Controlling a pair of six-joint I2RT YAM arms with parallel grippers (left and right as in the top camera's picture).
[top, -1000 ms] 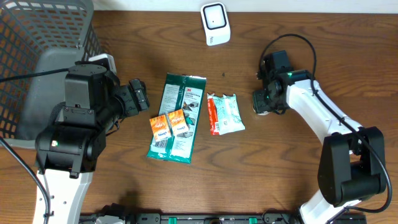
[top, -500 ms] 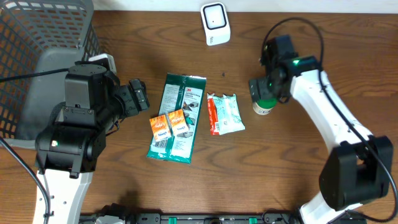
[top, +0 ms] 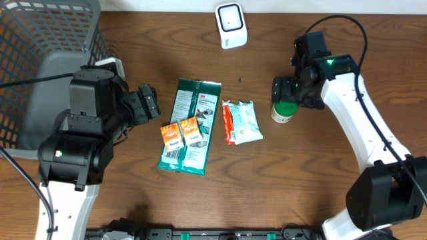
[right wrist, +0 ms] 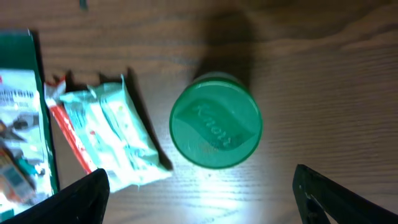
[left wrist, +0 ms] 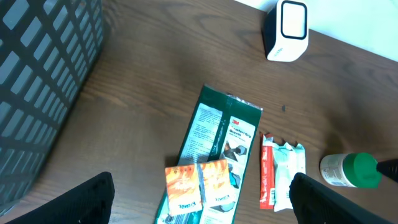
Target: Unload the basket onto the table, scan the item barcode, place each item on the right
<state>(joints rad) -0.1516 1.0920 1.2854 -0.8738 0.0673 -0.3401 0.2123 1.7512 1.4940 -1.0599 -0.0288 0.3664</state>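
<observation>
A white bottle with a green cap (top: 284, 111) stands upright on the table, right of the packets. My right gripper (top: 288, 93) hovers just above it, open and holding nothing; in the right wrist view the green cap (right wrist: 216, 129) lies ahead of the open gripper (right wrist: 205, 199). The white barcode scanner (top: 231, 25) stands at the far edge. My left gripper (top: 149, 103) is open and empty, left of a long green packet (top: 190, 127) with two orange sachets (top: 181, 133) on it. The left wrist view shows the packet (left wrist: 217, 149), scanner (left wrist: 285, 30) and bottle (left wrist: 351, 170).
A red-and-white wipes pack (top: 241, 122) lies between the green packet and the bottle, close to the bottle's left side (right wrist: 106, 134). A grey mesh basket (top: 47, 40) fills the far left corner beside the left arm.
The right gripper opened and let go of the bottle, then rose. The bottle now stands alone. The left arm has not moved.
</observation>
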